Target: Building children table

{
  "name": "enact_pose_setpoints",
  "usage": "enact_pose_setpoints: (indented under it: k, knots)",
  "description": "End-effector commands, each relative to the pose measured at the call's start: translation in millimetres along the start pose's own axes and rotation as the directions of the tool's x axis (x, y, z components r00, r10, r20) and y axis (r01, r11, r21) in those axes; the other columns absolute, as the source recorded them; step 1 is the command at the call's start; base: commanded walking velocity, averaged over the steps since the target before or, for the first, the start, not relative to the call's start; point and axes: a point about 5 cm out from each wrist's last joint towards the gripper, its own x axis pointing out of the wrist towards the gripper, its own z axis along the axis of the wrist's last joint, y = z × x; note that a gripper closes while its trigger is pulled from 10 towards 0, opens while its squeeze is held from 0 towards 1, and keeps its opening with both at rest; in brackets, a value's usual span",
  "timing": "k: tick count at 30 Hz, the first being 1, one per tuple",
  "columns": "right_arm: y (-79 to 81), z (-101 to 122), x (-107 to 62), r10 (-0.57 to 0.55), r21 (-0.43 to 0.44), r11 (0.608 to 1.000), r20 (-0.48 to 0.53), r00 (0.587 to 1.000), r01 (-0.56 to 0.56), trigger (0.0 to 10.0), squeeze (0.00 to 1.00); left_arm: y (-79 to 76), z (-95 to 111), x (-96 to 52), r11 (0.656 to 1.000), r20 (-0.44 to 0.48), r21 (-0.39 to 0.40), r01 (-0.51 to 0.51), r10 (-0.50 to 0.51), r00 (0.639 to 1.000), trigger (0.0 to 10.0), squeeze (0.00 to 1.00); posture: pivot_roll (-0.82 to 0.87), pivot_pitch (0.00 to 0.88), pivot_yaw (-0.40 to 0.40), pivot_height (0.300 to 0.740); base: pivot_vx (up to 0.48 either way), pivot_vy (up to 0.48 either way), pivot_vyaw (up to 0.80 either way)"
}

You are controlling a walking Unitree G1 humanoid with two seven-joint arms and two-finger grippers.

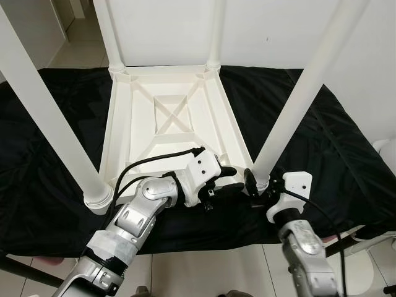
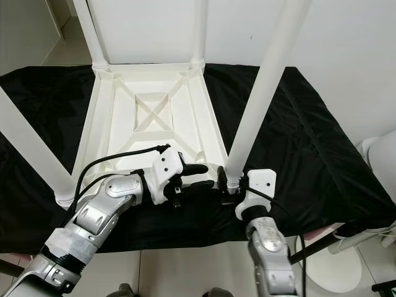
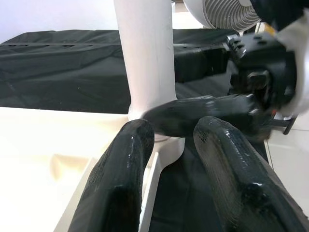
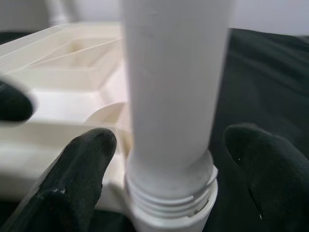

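Tabletop [image 1: 173, 117] lies upside down on black cloth [image 1: 55, 130] for screwing. My right gripper [image 4: 169, 159], fingers apart, straddles the near-right leg [image 1: 291, 117]; my left gripper [image 1: 232, 179], apart, steadies alongside.

Left gripper [image 3: 169, 145], fingers parted, pointing at white table leg [image 3: 147, 53]. Right gripper [image 3: 203, 113] reaching across the leg's base. Black cloth [image 3: 58, 72] lying beneath.

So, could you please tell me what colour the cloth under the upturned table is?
Black; the cloth shows best in the left eye view, spread beneath the white table.
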Motion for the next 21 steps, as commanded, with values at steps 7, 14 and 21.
enact_pose_setpoints:
  k: [7, 14, 21]
  knots:
    - [-26.2, 3.2, 18.1, 0.141, -0.060, 0.988, -0.019, 0.990, -0.142, 10.0, 0.00, -2.1, -1.3, -3.9, 0.998, -0.022, -0.003, 0.059, -0.059, 0.998, 10.0, 0.00, -0.02, 0.000, 0.007, 0.740, 0.000, 0.000, 0.00]
    - [-30.4, 3.8, 41.5, 0.214, -0.081, 0.973, -0.042, 0.976, -0.217, 10.0, 0.00, -5.9, -2.1, -5.5, 0.996, -0.034, -0.001, 0.094, -0.094, 0.995, 10.0, 0.00, -0.01, 0.000, 0.002, 0.740, 0.000, 0.000, 0.00]
    - [-19.2, -0.4, 54.1, 0.310, -0.049, 0.948, -0.056, 0.949, -0.313, 0.0, 0.00, -5.0, -1.4, -4.0, 0.996, -0.034, 0.004, 0.085, -0.085, 0.996, 10.0, 0.00, -0.01, 0.000, -0.002, 0.740, 0.000, 0.000, 0.00]
